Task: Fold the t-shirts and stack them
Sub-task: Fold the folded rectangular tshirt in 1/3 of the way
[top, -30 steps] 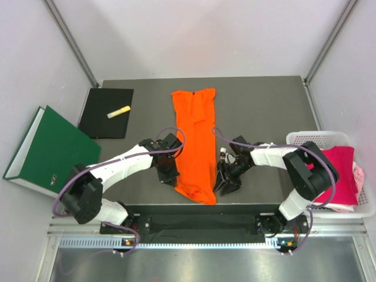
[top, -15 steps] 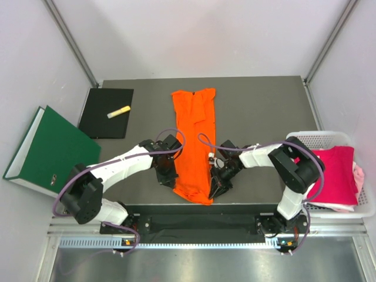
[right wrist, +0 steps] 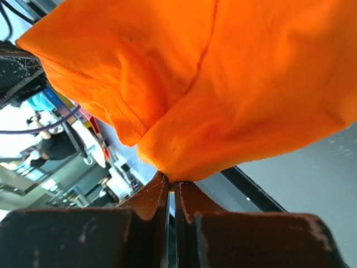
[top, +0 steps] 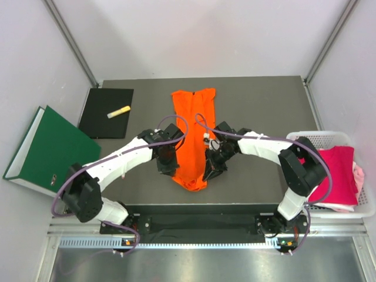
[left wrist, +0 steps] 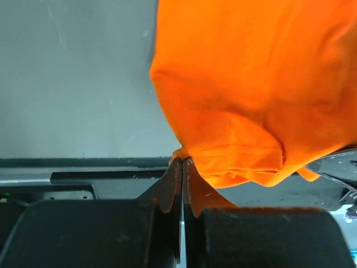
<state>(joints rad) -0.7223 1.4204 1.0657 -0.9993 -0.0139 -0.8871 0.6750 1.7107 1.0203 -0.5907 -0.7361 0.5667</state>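
**Hem drawn back from the near edge: orange t-shirt [top: 192, 132] held at both corners**

Since the earlier frames, both arms have carried the shirt's near hem away from the near edge of the table [top: 264, 111], and the right fingers [right wrist: 148, 201] have closed. Left fingers [left wrist: 167, 188] and right fingers are each pinched tight on a near corner. The hem hangs bunched between them, while the far part lies flat mid-table. The magenta t-shirt [top: 338, 170] and pale pink t-shirt [top: 358, 176] sit in the white basket [top: 311, 137] at right.

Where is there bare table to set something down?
Widest patch: far right, between the orange t-shirt and the white basket. A narrower one between the black pad and the shirt. Crowded: near middle, where left arm and right arm grip it.
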